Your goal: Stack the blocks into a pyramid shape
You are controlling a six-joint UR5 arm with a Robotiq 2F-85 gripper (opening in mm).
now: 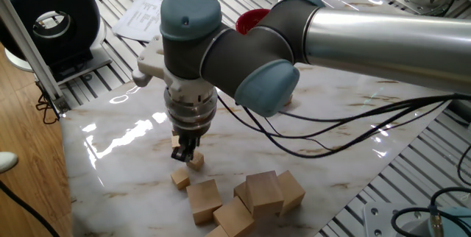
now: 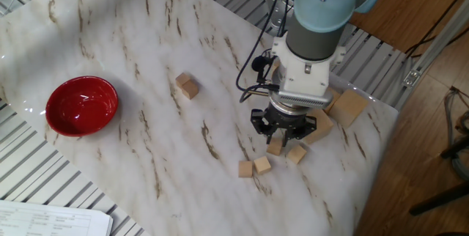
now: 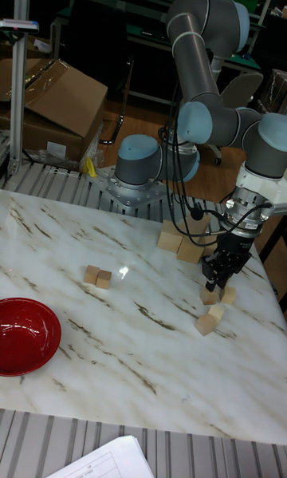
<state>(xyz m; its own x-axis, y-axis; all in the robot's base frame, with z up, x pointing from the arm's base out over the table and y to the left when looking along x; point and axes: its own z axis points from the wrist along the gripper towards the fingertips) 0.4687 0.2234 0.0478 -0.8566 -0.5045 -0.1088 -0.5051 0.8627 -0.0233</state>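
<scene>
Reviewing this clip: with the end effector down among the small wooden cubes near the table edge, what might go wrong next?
Judging from the frames:
1. The end effector sits low among tightly grouped small light-wood cubes; its fingers may nudge neighbours and scatter them.
2. The larger light-wood cubes lie close behind, so the wrist could bump them.
3. Two small cubes lie apart, towards the red bowl, and need separate fetching.

arm (image 1: pixel 383 42): thick silver tubes, glossy
joints (image 1: pixel 191 16): dark grey housings with round pale blue-grey caps
wrist (image 2: pixel 302 82): white collar, then a ribbed metal ring below it
tool (image 3: pixel 219 269): small, black, two fingers
cables (image 1: pixel 316 138): thin black leads running in loose loops from the wrist
base (image 3: pixel 137 195): grey mounting plate
</scene>
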